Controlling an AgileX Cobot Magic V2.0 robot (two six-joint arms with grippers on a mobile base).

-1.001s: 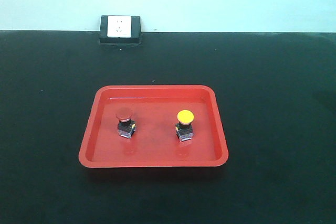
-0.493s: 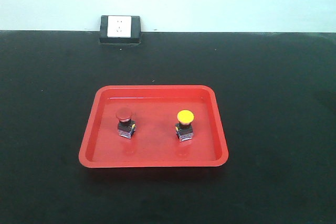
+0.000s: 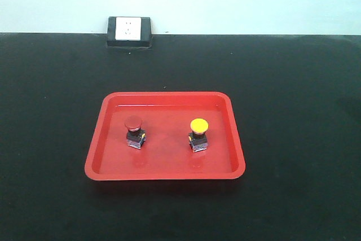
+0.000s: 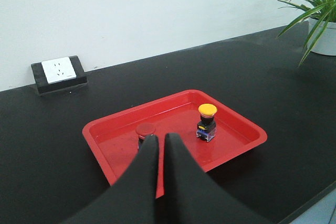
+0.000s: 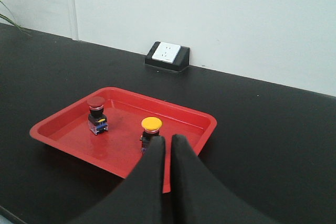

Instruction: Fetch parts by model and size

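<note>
I see the red-capped push-button switch (image 3: 133,131) and yellow-capped push-button switch (image 3: 198,134) standing upright, well apart inside the red tray (image 3: 107,167), probably for separate grasps, while my left gripper (image 4: 160,142) and right gripper (image 5: 168,142) hover short of it, closed and empty.

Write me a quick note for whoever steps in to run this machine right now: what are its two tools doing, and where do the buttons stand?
Left tool: shut, empty, hanging short of the red tray, lined up with the red-capped push-button.
Right tool: shut, empty, lined up with the yellow-capped push-button.
Both buttons stand upright in the tray, apart from each other, red on the left in the front view.
Done: nothing picked up yet.
Left: open a tool, grasp and fetch the wanted part.
</note>
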